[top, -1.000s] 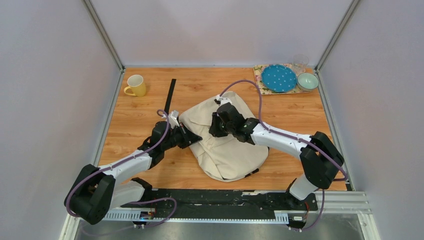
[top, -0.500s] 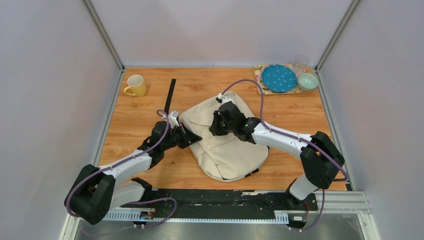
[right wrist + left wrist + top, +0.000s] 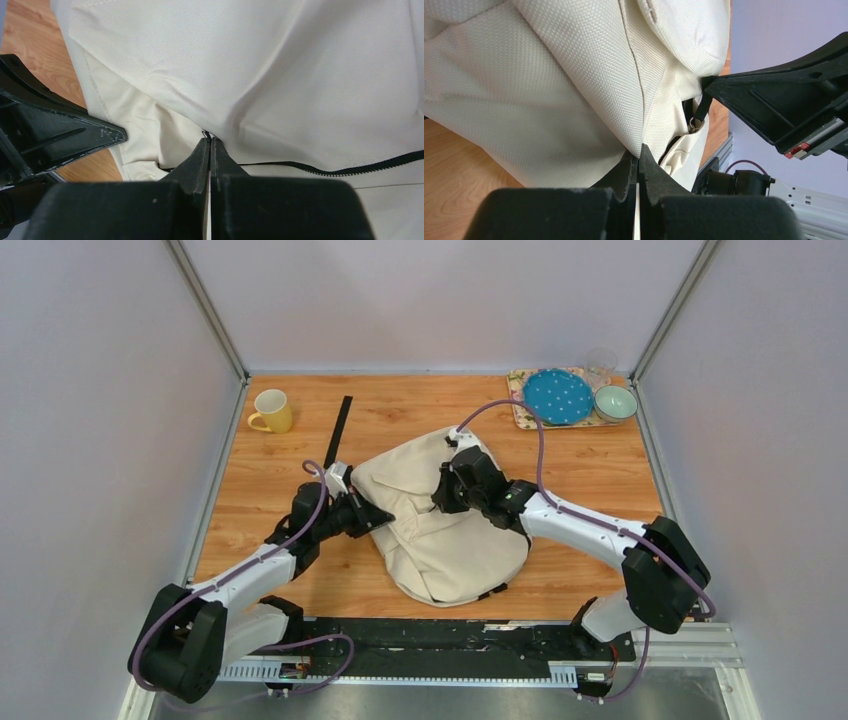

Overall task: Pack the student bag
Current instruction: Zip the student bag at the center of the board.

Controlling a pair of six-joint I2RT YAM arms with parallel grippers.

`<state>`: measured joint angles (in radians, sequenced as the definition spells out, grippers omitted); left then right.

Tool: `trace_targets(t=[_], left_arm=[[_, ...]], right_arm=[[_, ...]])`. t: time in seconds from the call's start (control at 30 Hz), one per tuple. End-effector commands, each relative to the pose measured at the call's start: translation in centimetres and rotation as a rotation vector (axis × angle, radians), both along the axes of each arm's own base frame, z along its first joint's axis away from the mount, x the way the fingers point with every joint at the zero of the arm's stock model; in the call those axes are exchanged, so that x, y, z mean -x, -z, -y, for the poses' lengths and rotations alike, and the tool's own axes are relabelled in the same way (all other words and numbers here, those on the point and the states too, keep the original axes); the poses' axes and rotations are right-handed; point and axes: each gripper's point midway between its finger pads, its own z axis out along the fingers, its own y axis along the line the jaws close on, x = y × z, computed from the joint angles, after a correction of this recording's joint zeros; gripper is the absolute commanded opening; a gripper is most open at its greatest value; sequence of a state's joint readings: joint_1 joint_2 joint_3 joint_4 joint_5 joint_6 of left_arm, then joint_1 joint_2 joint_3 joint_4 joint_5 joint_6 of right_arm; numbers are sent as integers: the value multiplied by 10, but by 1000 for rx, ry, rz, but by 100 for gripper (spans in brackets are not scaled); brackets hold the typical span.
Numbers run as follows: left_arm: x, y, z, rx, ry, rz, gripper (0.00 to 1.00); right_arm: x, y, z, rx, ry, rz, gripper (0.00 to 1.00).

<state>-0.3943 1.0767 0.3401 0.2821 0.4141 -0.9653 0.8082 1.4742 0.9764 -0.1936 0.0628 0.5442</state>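
Note:
The student bag (image 3: 450,545), cream fabric with black trim, lies in the middle of the wooden table. My left gripper (image 3: 384,516) is at its left edge, shut on a fold of the bag's cloth (image 3: 574,90). My right gripper (image 3: 446,502) rests on top of the bag, shut on a small black zipper pull (image 3: 698,111) at its tips. The black zipper line (image 3: 350,169) runs off to the right of the right gripper (image 3: 210,140). The left gripper (image 3: 639,150) pinches just below a seam. What is inside the bag is hidden.
A yellow mug (image 3: 271,411) and a black strip (image 3: 339,430) lie at the back left. At the back right a tray (image 3: 522,408) carries a blue plate (image 3: 558,396), a bowl (image 3: 615,402) and a glass (image 3: 601,362). Walls enclose the table.
The right gripper has shifted a little to the right and the left gripper to the left. The bag has slid slightly leftward.

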Motion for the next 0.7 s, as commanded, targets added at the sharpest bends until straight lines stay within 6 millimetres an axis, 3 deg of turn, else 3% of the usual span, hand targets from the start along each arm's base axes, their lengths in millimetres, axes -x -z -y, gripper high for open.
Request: trace_targets(t=[0.0, 0.2, 0.67], left_arm=[[0, -3, -14, -5, -4, 32, 0], [-3, -2, -26, -14, -7, 22, 0], [2, 5, -32, -26, 35, -1, 0]], right_arm=[[-8, 1, 20, 42, 46, 37, 0], [-12, -1, 32, 32, 74, 43, 0], [-17, -4, 54, 38, 124, 52, 0]])
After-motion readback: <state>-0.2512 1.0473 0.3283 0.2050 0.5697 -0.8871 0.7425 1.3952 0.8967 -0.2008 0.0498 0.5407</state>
